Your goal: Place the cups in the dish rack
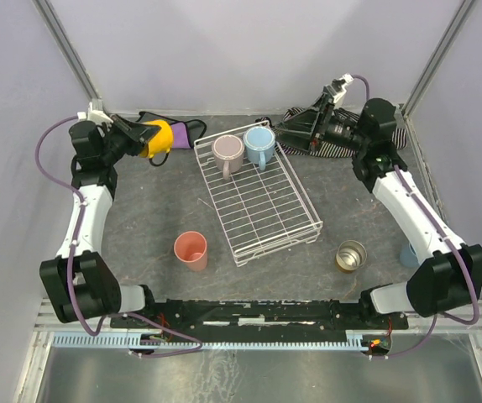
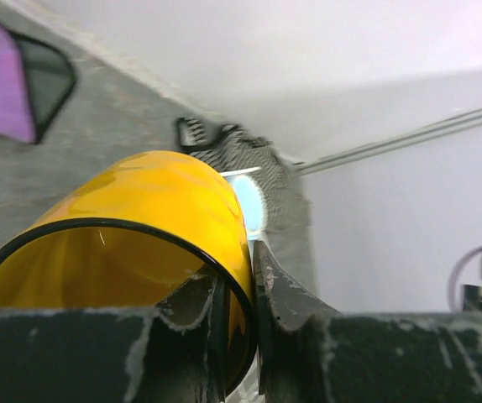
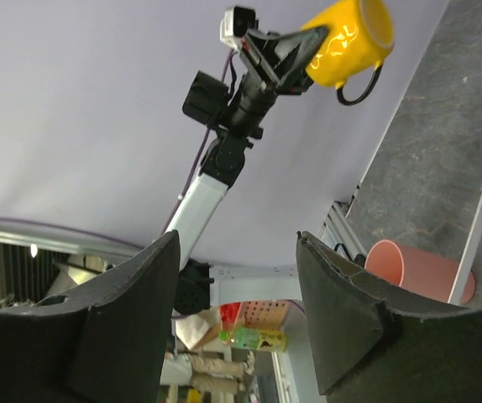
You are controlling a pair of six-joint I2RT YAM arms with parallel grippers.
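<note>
My left gripper (image 1: 140, 134) is shut on the rim wall of the yellow mug (image 1: 157, 137) and holds it raised and tilted at the back left. In the left wrist view one finger is inside the yellow mug (image 2: 140, 218) and one outside. The white wire dish rack (image 1: 266, 206) lies mid-table with a pale pink mug (image 1: 227, 154) and a light blue mug (image 1: 259, 144) at its far end. A salmon tumbler (image 1: 191, 249) stands left of the rack and a metal cup (image 1: 351, 254) right of it. A blue tumbler (image 1: 408, 253) is mostly hidden behind the right arm. My right gripper (image 1: 285, 130) is open and empty beyond the rack's far right corner.
A purple cloth (image 1: 184, 130) lies at the back left under the yellow mug. A striped cloth (image 1: 329, 151) lies at the back right under my right gripper. Walls close in the back and both sides. The right wrist view shows the yellow mug (image 3: 346, 38) and salmon tumbler (image 3: 417, 269).
</note>
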